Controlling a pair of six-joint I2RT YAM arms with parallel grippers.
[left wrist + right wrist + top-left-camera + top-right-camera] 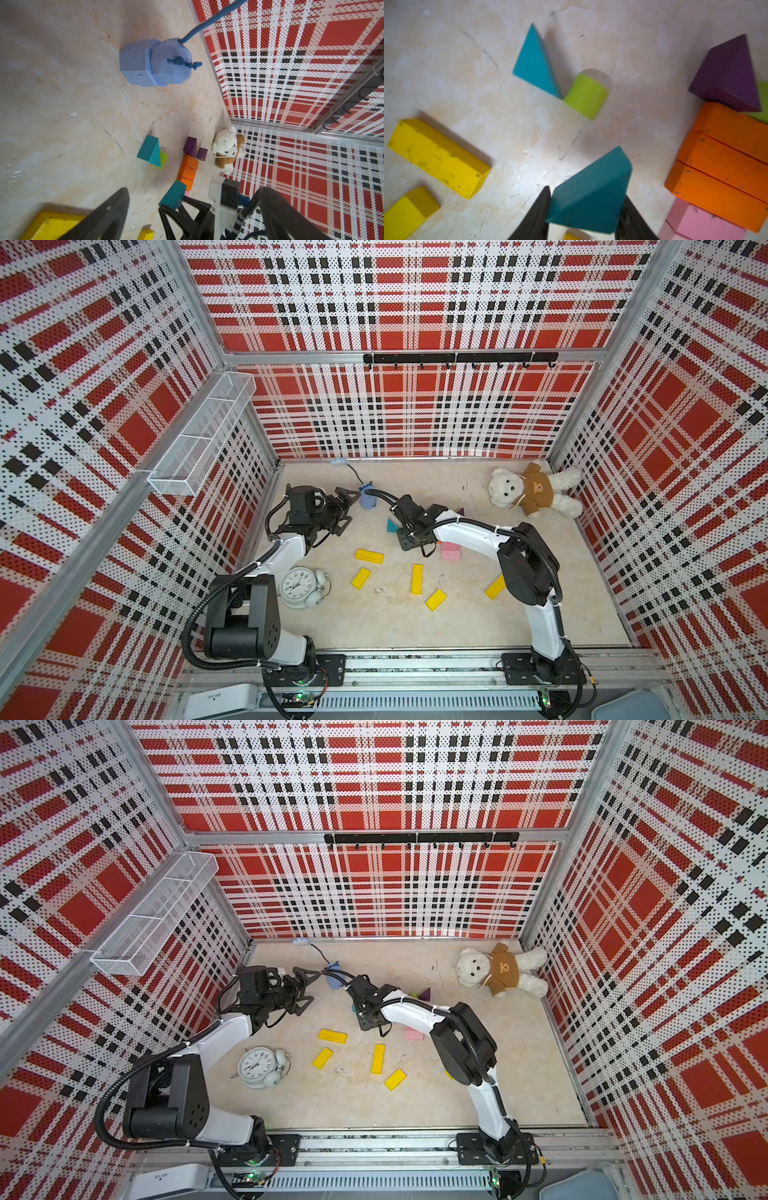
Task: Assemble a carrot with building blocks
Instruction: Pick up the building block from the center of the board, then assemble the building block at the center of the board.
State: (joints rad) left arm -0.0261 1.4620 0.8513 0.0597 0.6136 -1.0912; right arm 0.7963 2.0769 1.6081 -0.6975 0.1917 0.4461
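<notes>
My right gripper (pixel 586 212) is shut on a teal triangle (pixel 591 193), with one black finger on each side; the same held block appears in the left wrist view (pixel 173 194). A second teal triangle (pixel 534 66) lies against a lime-green stub (pixel 586 96). Three orange bars (pixel 724 158) lie side by side, with a purple triangle (pixel 726 76) at one end and pink bars (pixel 704 224) at the other. Several yellow bars (pixel 417 579) lie scattered on the floor. My left gripper (pixel 348 510) hangs open and empty at the back left.
A white alarm clock (pixel 301 587) lies front left near the left arm. A plush bear (pixel 532 489) sits in the back right corner. A blue plastic object (pixel 368 498) with a cable lies between the two grippers. A wire basket (pixel 203 435) hangs on the left wall.
</notes>
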